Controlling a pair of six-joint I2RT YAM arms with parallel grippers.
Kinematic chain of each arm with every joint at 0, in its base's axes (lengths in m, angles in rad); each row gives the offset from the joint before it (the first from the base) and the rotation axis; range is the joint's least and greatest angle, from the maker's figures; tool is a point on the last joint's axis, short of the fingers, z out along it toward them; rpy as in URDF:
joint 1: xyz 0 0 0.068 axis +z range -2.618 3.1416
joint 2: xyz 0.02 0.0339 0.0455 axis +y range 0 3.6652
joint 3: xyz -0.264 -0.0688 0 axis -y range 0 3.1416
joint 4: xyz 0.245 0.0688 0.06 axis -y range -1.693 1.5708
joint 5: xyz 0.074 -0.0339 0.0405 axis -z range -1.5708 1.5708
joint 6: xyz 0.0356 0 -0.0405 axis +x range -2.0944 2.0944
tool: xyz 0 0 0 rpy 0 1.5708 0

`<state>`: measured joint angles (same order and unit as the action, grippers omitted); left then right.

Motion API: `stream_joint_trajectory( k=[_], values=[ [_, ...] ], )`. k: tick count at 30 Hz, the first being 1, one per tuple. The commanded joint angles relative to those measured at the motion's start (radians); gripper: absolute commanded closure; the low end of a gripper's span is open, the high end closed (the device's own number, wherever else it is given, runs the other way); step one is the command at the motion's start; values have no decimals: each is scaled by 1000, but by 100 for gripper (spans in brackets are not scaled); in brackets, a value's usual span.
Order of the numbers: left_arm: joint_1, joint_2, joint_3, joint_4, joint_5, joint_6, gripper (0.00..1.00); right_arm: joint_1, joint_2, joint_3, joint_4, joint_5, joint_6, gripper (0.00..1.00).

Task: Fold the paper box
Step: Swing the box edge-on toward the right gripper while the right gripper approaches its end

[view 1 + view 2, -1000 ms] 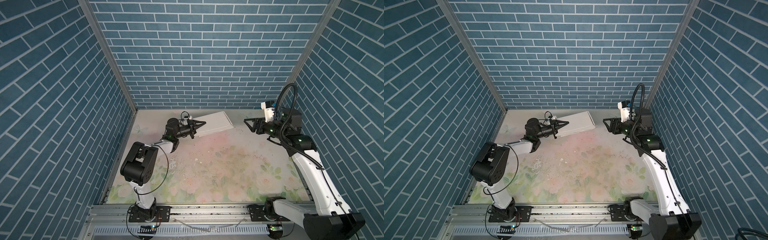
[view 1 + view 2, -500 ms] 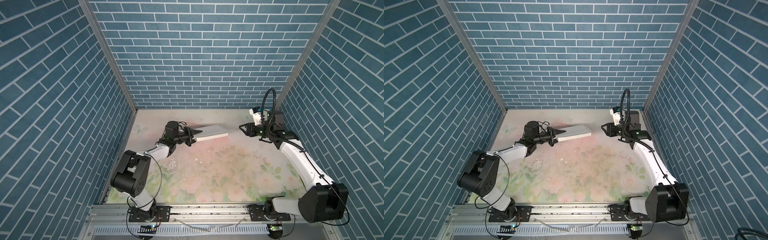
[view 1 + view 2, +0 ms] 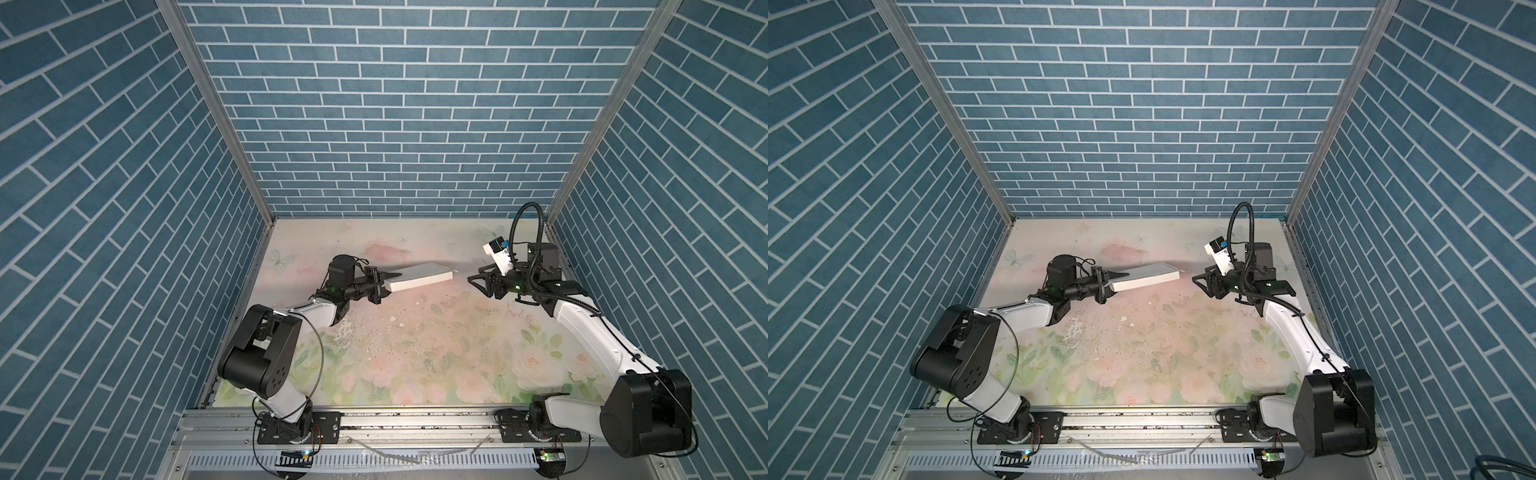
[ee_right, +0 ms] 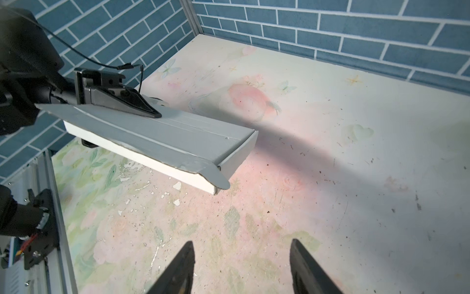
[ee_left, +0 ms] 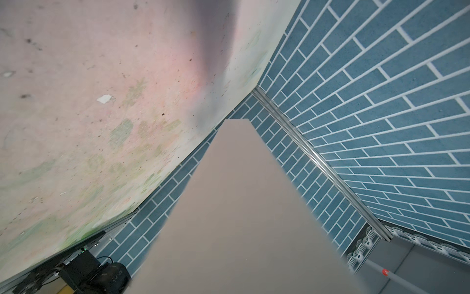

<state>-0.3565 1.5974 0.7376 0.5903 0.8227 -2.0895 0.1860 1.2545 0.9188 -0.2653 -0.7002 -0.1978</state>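
White paper box [image 3: 419,276] pinched in left tool [image 3: 392,281] (underside hidden); right tool [image 4: 242,241] spread.

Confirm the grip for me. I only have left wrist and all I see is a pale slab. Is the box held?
Observer: Yes. The left gripper is clamped on one end of the box, from above and below.
Operator: Resting or lifted?
Observer: Lifted. Its shadow falls on the table, apart from it.
Operator: Right side?
Observer: The right gripper is open and empty, and faces the box's free end across a gap.
Operator: Fold done?
Observer: It looks closed, but a flap at the free corner curls out past the side wall.
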Motion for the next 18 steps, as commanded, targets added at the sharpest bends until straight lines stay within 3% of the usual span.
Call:
stream_joint_trajectory(
  k=[1,8,11,15,18],
  values=[
    [8,-72,11,-179,24,-61,87,31,-15,-21,-26,-8,-218,40],
    [22,-85,186,-740,164,150,88,92,-15,-48,-48,-1,-310,39],
    [42,-15,313,-865,217,238,89,142,-35,-61,-73,32,-336,38],
    [82,81,520,-1171,263,477,89,210,-71,-86,-82,89,-351,37],
    [95,108,591,-1273,282,548,90,231,-94,-113,-22,144,-344,38]
  ],
)
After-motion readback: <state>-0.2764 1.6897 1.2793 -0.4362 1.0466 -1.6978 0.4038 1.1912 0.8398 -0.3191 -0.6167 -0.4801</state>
